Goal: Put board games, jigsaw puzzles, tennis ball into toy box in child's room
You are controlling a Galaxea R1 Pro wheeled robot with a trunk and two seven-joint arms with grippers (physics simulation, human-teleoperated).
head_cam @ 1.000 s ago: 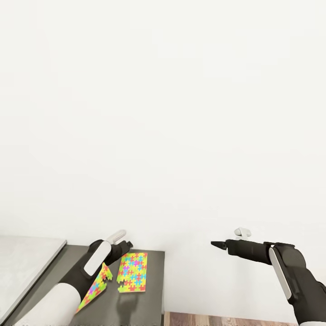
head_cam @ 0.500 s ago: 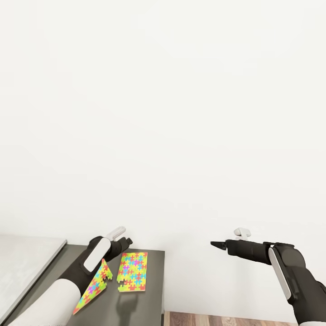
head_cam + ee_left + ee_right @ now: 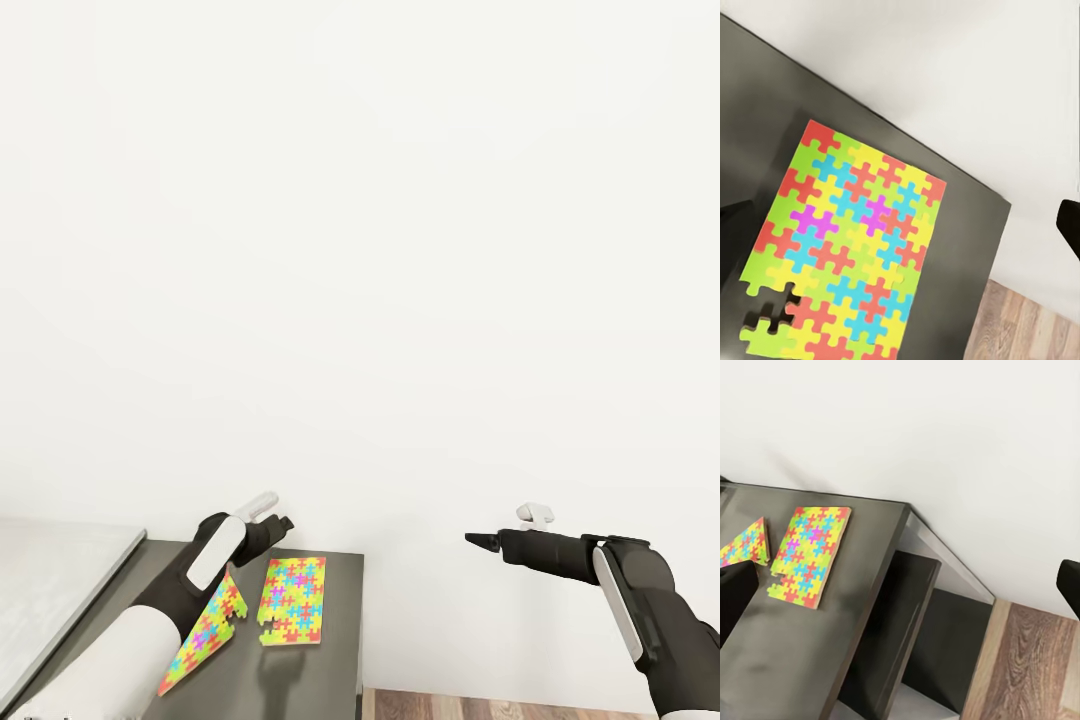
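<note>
The head view faces a white wall, looking down; the left wrist view hangs close above the flat jigsaw puzzle (image 3: 847, 251) on the dark tabletop (image 3: 862, 607), shared from farther by the right wrist view.

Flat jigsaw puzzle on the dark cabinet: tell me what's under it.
The flat jigsaw puzzle lies directly on the dark grey cabinet top, with nothing visible between them. The surface it covers is hidden. A second jigsaw puzzle stands tilted beside it, below the left hand.

tabletop (image 3: 832, 660): dark grey, smooth, faintly glossy
puzzle (image 3: 847, 247): matt, bright printed card
floor (image 3: 1027, 667): wood planks
wall (image 3: 360, 250): plain matt white
</note>
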